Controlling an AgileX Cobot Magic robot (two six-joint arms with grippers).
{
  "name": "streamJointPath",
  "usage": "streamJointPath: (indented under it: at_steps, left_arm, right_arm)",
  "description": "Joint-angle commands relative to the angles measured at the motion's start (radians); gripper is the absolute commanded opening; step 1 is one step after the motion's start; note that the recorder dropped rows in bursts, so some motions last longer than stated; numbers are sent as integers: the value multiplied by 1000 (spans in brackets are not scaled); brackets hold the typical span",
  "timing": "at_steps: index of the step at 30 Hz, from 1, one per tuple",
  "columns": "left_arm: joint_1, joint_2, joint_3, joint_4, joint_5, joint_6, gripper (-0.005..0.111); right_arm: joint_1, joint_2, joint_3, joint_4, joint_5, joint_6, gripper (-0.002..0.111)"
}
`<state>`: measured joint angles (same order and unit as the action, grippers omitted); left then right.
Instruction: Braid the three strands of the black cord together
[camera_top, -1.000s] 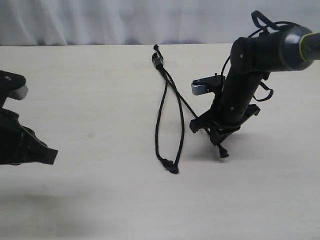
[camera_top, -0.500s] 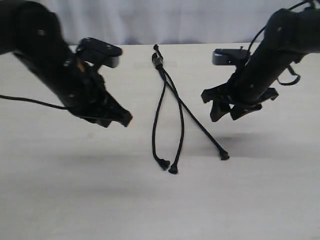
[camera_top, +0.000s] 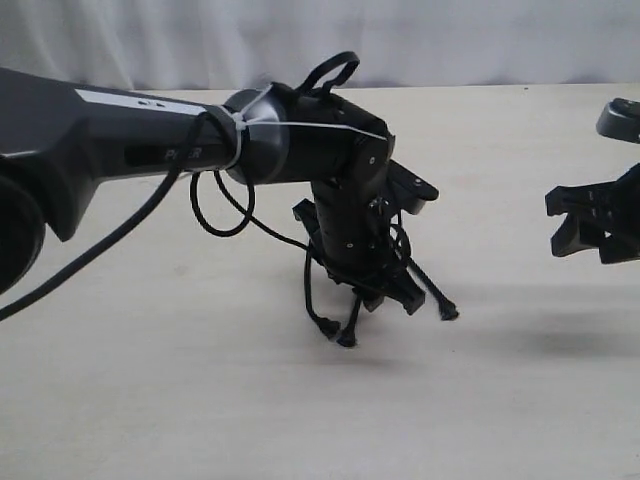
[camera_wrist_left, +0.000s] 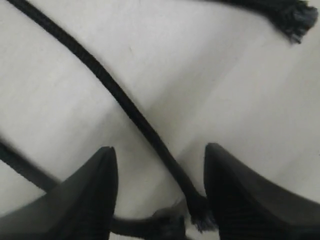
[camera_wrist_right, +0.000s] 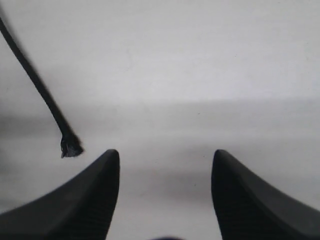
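Our left gripper (camera_wrist_left: 160, 148) is spread wide, one strand (camera_wrist_left: 125, 107) lying between its fingers (camera_wrist_left: 90, 200); we judge this the pick-up, so we would close low near the knob (camera_wrist_left: 200, 220) and catch no neighbour; the cord (camera_top: 308, 292) lies under that arm (camera_top: 300, 140), free ends showing at four and seven o'clock of the gripper; our right gripper (camera_top: 588, 215), wide too, hangs at three o'clock, well apart; only the left wrist view shows the strand between the fingers; in the exterior view the arm hides it.

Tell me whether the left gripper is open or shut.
Open. In the left wrist view the left gripper has its jaws well apart, with one strand lying loose on the table between them, unpinched.
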<state>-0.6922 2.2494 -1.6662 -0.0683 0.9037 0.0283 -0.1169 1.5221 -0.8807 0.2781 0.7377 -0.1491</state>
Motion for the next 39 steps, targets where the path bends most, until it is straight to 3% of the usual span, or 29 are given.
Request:
streamJointPath:
  at_steps: [1, 3, 7, 13, 23, 31, 39]
  left_arm:
    - [-4, 34, -5, 3, -24, -8, 49]
    - [-4, 47, -5, 1, -21, -8, 42]
    - [-4, 25, -14, -45, -1, -8, -1]
    - [7, -72, -75, -30, 12, -6, 0]
    - [147, -93, -24, 93, 164, -28, 0]
    - [193, -91, 151, 132, 1, -89, 0]
    - [165, -91, 270, -82, -170, -85, 0]
  right_arm:
    - [-9, -15, 21, 5, -54, -23, 53]
    - [-9, -15, 21, 5, -59, -26, 53]
    - [-9, -15, 21, 5, -85, -57, 53]
    - [-9, -15, 21, 30, -87, -92, 53]
    - [-9, -15, 21, 207, -83, -259, 53]
    - [-9, -13, 21, 216, -84, -259, 53]
    - [-9, -13, 21, 287, -79, -315, 53]
